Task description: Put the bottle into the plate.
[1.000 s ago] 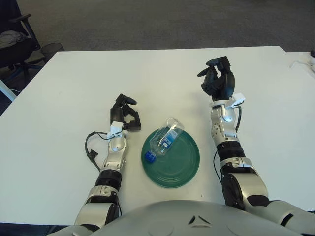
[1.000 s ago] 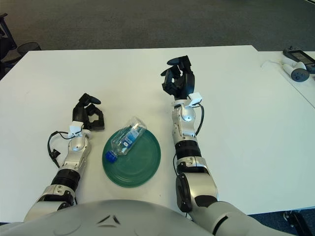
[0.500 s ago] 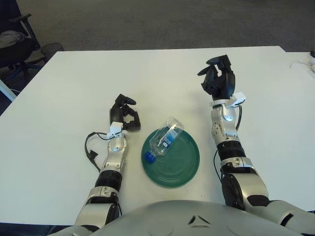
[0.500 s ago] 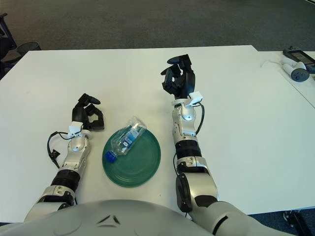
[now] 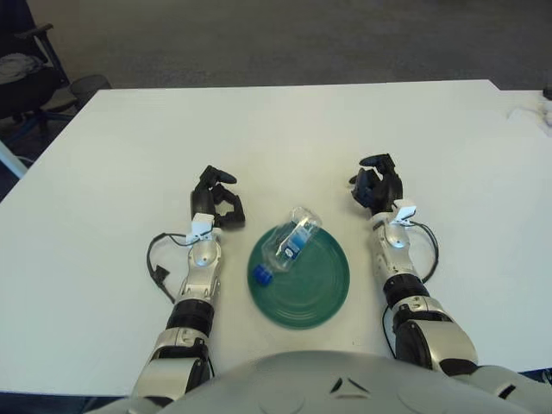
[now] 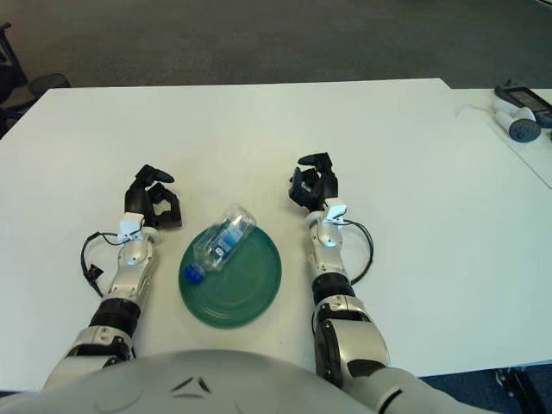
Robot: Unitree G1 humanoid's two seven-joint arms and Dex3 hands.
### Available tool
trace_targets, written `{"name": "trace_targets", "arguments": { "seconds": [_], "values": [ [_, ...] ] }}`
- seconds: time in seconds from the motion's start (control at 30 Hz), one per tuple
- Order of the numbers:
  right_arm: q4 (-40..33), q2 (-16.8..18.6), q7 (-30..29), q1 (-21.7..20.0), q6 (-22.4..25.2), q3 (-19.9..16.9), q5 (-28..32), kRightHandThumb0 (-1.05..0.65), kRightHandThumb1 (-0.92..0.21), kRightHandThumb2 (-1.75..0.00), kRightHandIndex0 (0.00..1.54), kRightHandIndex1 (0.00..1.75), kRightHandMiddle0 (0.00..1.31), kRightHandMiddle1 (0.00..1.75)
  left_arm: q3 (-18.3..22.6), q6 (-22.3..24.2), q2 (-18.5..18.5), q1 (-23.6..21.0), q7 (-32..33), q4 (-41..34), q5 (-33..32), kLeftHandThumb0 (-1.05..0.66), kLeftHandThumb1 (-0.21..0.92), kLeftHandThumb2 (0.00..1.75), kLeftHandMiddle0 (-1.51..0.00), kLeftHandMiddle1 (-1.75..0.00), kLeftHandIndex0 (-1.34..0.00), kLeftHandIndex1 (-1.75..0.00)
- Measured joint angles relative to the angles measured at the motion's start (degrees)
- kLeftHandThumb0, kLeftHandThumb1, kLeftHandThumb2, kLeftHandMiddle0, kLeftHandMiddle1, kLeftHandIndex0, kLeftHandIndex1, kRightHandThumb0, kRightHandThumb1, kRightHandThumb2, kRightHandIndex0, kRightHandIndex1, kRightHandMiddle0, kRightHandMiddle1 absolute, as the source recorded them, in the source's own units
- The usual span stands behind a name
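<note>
A clear plastic bottle (image 5: 286,246) with a blue cap and blue label lies on its side across the upper left of the green plate (image 5: 315,285); its base sticks out past the rim. My right hand (image 5: 376,183) is low over the white table, to the right of the plate, fingers loosely curled and holding nothing. My left hand (image 5: 217,200) shows left of the plate, curled and empty.
The white table (image 5: 121,155) stretches wide on all sides. A black cable (image 5: 159,263) loops beside my left forearm. At the far right edge lie a small device and cord (image 6: 516,116). A dark chair (image 5: 26,73) stands off the table's left corner.
My right hand has come down from its raised position and drawn nearer, now low beside the plate. The bottle, plate and left hand have not moved.
</note>
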Motion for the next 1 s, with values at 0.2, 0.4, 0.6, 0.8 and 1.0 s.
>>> {"name": "trace_targets", "arguments": {
  "seconds": [0.2, 0.4, 0.6, 0.8, 1.0],
  "values": [
    [2.7, -1.2, -0.7, -1.6, -1.0, -0.7, -0.2, 0.0, -0.56, -1.01, 0.47, 1.75, 0.25, 1.64, 0.2, 0.2, -0.2, 0.1, 0.0, -0.3, 0.0, 0.0, -0.04, 1.7, -0.9, -1.67, -0.66, -1.75],
    [6.3, -1.9, -1.0, -3.7, -1.0, -0.8, -0.7, 0.0, -0.58, -0.98, 0.45, 1.75, 0.24, 1.64, 0.4, 0.2, -0.2, 0.1, -0.1, -0.3, -0.3, 0.0, -0.05, 1.7, -0.91, -1.66, -0.66, -1.75],
    [8.2, -2.2, -0.5, -5.0, -0.9, -1.2, -0.6, 0.0, -0.59, -0.97, 0.45, 1.75, 0.23, 1.65, 0.4, 0.2, -0.2, 0.2, -0.2, -0.4, -0.2, 0.0, -0.06, 1.71, -0.91, -1.66, -0.67, -1.75],
    [8.9, -2.2, 0.3, -5.3, -1.2, -1.7, -0.4, 0.0, -0.59, -0.97, 0.44, 1.75, 0.22, 1.65, 0.3, 0.7, -0.2, 0.7, -0.1, -1.2, 0.0, 0.0, -0.07, 1.72, -0.92, -1.66, -0.68, -1.75],
    [9.1, -2.2, 0.5, -5.1, -1.7, -2.1, -0.4, 0.0, -0.6, -0.97, 0.44, 1.75, 0.21, 1.66, 0.3, 1.2, -0.3, 1.0, 0.0, -1.7, 0.1, 0.0, -0.08, 1.74, -0.92, -1.67, -0.68, -1.75]
  ]
}}
